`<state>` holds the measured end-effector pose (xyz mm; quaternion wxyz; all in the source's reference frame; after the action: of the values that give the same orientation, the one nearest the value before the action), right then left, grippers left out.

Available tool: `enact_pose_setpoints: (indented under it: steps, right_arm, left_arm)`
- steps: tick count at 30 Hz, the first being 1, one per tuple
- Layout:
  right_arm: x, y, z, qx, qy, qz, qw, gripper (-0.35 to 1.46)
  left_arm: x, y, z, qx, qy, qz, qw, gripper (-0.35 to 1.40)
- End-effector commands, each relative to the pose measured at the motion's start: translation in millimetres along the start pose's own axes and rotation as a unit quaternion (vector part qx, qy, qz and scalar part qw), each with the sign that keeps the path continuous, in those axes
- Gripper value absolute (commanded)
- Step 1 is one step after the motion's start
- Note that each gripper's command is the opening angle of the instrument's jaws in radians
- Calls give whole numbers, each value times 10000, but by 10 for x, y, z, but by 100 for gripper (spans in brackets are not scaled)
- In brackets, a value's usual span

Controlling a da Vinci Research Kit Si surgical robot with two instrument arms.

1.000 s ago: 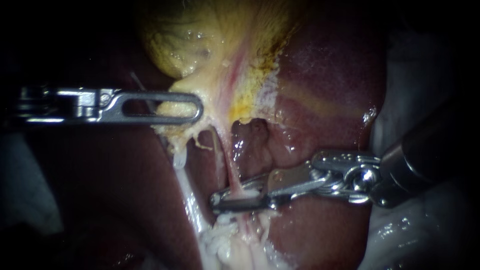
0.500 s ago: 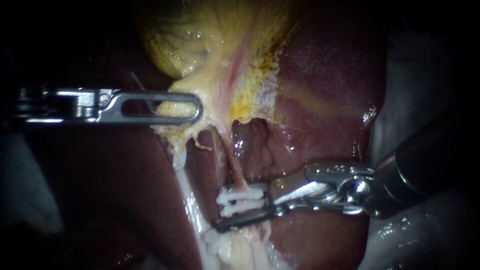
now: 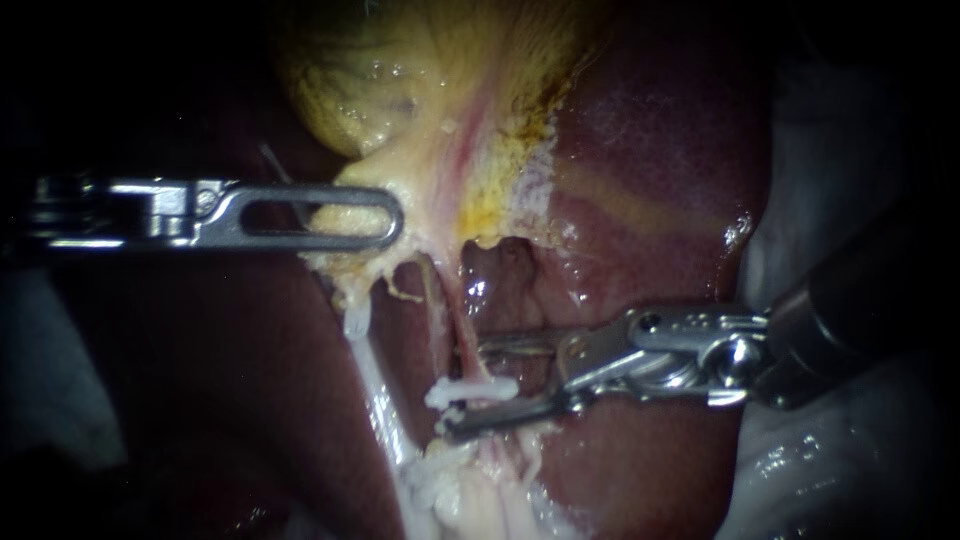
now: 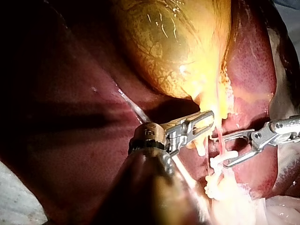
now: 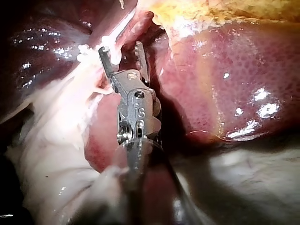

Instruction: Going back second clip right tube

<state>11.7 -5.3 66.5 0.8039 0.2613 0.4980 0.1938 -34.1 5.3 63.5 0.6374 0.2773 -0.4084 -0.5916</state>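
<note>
As the right tool [image 3: 465, 387] drew back, its jaws gaped wide around the small white clip [image 3: 495, 386], which lay crosswise on the thin pink right tube [image 3: 462, 335]; the left tool [image 3: 395, 215] clamped the yellow gallbladder [image 3: 400, 90].

My left instrument [image 3: 392, 214] reaches in level from the left, jaws clamped flat on the gallbladder [image 3: 400, 90], my right instrument [image 3: 467, 385] comes in from the right, jaws parted, clear gap between them
</note>
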Motion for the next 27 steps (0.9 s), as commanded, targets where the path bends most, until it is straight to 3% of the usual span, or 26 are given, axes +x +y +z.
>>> enact_pose_setpoints:
  steps: [1, 3, 6, 10, 20, 27]
  right_arm:
    - [-1, -1, -2, 59, -12, -44, 10000, 50]
    - [-2, -6, -10, 273, -38, -143, 9995, 50]
    - [0, -14, -27, 352, -42, -410, 9985, 50]
    - [15, -20, -62, 421, -29, -971, 9944, 50]
    - [70, -11, -109, 17, 21, -1828, 9831, 50]
    - [77, -9, -114, -64, 149, -1938, 9809, 50]
  left_arm:
    - [0, 0, 0, 2, 1, -3, 10000, -35]
    - [0, 0, 0, 2, 2, -3, 10000, -35]
    - [0, 0, -1, 4, 4, -2, 10000, -35]
    - [1, 1, -1, 4, 3, 1, 10000, -35]
    - [3, 2, 0, -1, -2, -25, 10000, -35]
    - [4, 2, 1, -5, -8, -20, 10000, -35]
